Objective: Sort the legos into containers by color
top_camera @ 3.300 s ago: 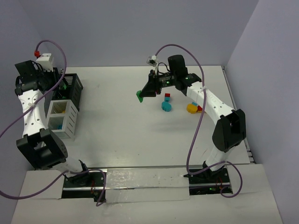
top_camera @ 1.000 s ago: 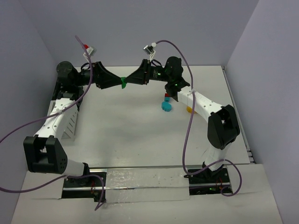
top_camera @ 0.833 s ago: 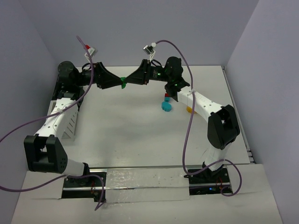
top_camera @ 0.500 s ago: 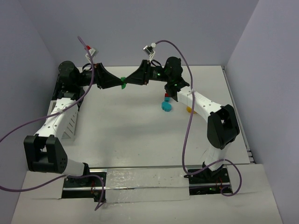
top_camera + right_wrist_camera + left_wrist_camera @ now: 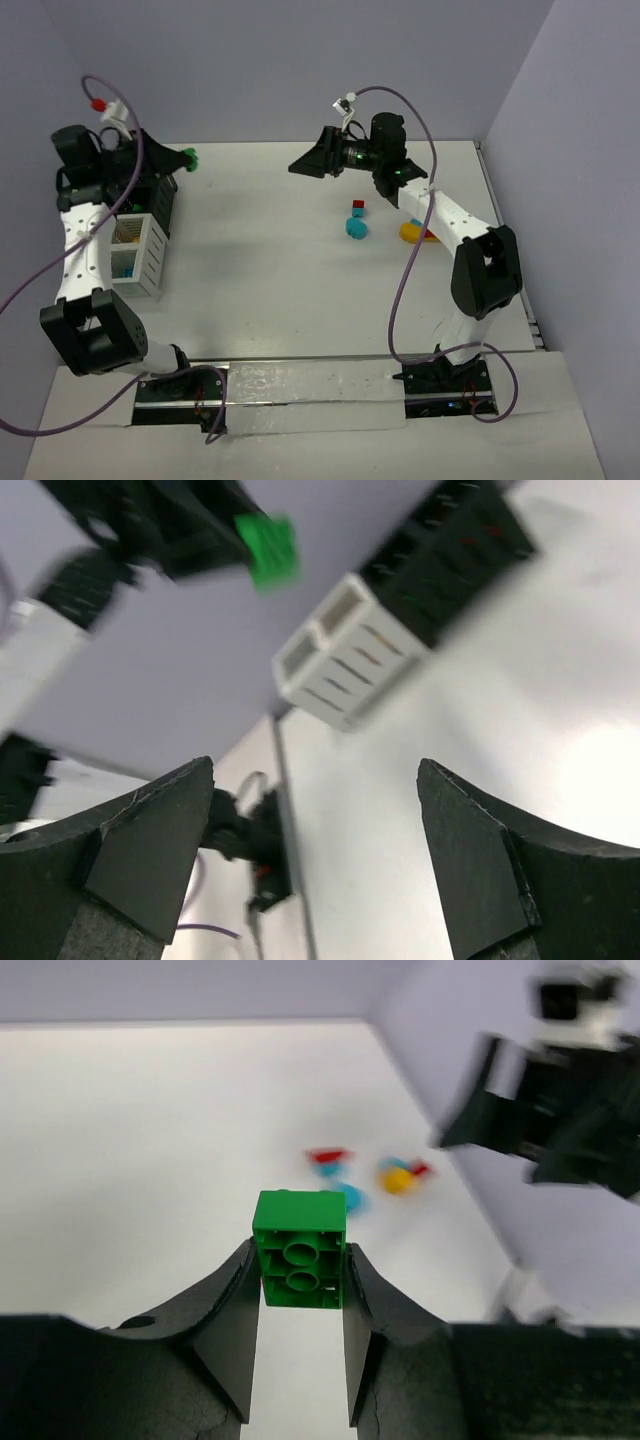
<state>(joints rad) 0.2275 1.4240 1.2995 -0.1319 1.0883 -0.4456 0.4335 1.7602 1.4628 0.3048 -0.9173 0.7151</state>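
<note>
My left gripper (image 5: 181, 160) is shut on a green brick (image 5: 189, 157), held in the air at the far left just beyond the black container (image 5: 157, 207). In the left wrist view, the green brick (image 5: 299, 1250) sits clamped between both fingers, its hollow underside facing the camera. The white container (image 5: 141, 258) stands in front of the black one and holds cyan pieces. My right gripper (image 5: 298, 168) hangs open and empty above the far middle of the table. Near it lie a red brick (image 5: 358, 206), a cyan piece (image 5: 355, 228) and a yellow piece (image 5: 411, 232).
A small red piece (image 5: 431, 236) lies against the yellow one, partly under the right arm. The right wrist view shows the white container (image 5: 340, 655), the black container (image 5: 452, 558) and the green brick (image 5: 268, 548) far off. Walls enclose the table at back and sides.
</note>
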